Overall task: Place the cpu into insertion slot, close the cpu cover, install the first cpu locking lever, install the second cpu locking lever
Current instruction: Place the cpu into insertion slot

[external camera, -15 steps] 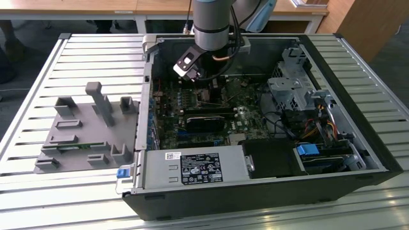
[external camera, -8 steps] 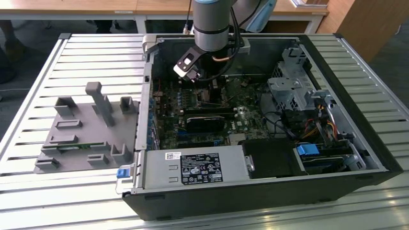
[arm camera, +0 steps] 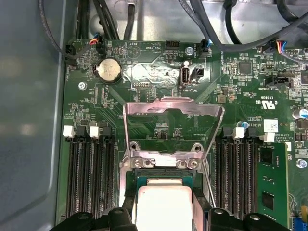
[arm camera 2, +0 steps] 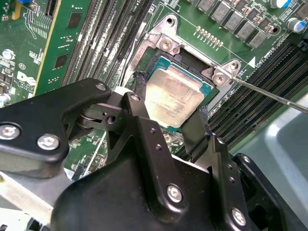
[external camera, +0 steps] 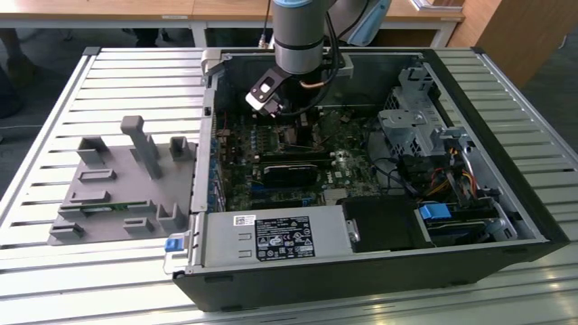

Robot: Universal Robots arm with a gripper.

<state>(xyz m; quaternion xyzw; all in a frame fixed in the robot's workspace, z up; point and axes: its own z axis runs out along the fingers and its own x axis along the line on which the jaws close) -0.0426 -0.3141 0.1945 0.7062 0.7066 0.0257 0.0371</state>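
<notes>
PC case (external camera: 361, 279) on slatted table (external camera: 135, 74) (desks (external camera: 91, 10) behind); jaws clasp cpu (arm camera 2: 171, 98)

The claw (arm camera: 163, 217) gripped the cpu (arm camera: 163, 204) by two opposite edges, its black fingers (arm camera: 123, 219) against the chip's sides, right over the insertion slot (arm camera: 161, 174). The cpu cover (arm camera: 173, 107) stood swung open on its hinge beside the slot. Black memory slots (arm camera: 89, 178) flanked the socket on the green motherboard (arm camera: 144, 77), and a coin cell battery (arm camera: 108, 70) sat beyond the cover.

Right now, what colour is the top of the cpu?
The cpu top is pale silver-beige, best seen in the second wrist view.
</notes>
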